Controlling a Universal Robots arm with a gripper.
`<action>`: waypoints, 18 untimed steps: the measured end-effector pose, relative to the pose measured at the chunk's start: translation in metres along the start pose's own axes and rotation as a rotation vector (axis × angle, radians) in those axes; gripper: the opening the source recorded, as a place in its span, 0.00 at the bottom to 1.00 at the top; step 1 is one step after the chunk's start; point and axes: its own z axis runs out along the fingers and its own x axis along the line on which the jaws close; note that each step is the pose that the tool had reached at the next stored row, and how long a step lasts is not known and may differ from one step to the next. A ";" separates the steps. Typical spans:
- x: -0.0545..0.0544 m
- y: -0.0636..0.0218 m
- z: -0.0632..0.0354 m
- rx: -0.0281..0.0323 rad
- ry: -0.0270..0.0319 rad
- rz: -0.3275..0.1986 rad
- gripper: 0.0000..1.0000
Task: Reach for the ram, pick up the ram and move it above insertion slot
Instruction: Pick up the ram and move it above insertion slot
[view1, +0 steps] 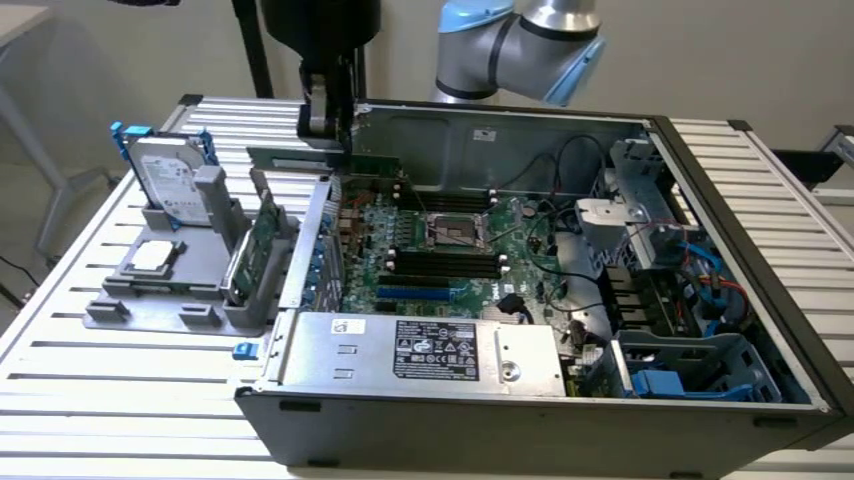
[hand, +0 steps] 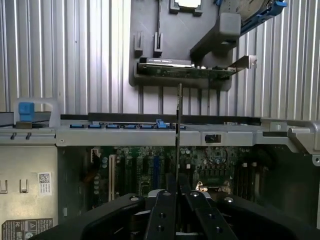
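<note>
Hanging over the open grey metal computer case's (view1: 747, 300) rear wall with open room around it, the black pincer (hand: 176, 200) is pinching the long thin green ram stick (view1: 304, 159), holding it level above the green motherboard (view1: 441, 250)
</note>
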 end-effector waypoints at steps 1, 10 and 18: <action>0.000 -0.0045 -0.0001 0.0000 -0.0007 0.000 0.13; -0.004 -0.0454 -0.0005 -0.0002 -0.0030 0.000 0.13; -0.024 -0.0680 0.0035 -0.0002 -0.0030 0.000 0.13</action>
